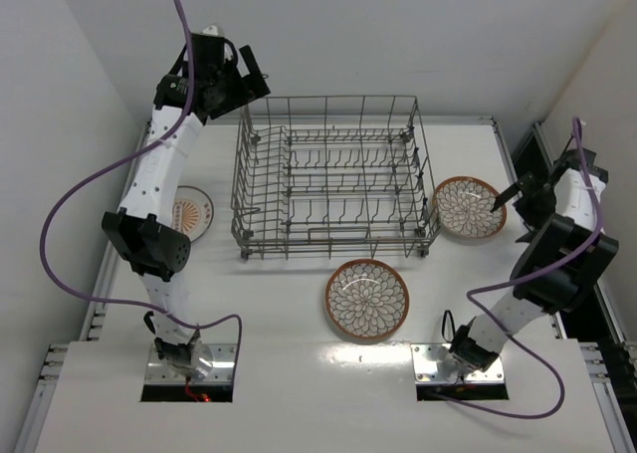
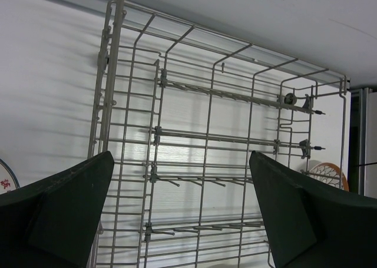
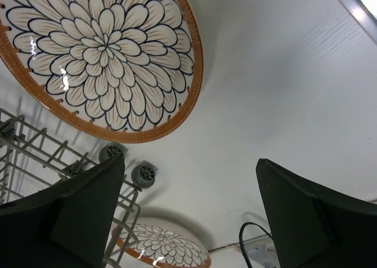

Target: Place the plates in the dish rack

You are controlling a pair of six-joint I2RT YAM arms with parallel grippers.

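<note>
— While both arms hang over the white table [image 1: 299, 373], where are the plates?
— All three lie flat on it, outside the grey wire dish rack [image 1: 333, 179]. The front petal plate [image 1: 366, 299] sits just before the rack. The right petal plate [image 1: 469, 208] lies beside its right end. The sunburst plate [image 1: 194, 214] is to its left, partly hidden by the left arm.
— And the claws?
— The left claw [image 1: 251, 75] is spread wide, raised near the rack's far left corner. The right claw [image 3: 191, 162] is also spread, by the right petal plate's outer edge.
</note>
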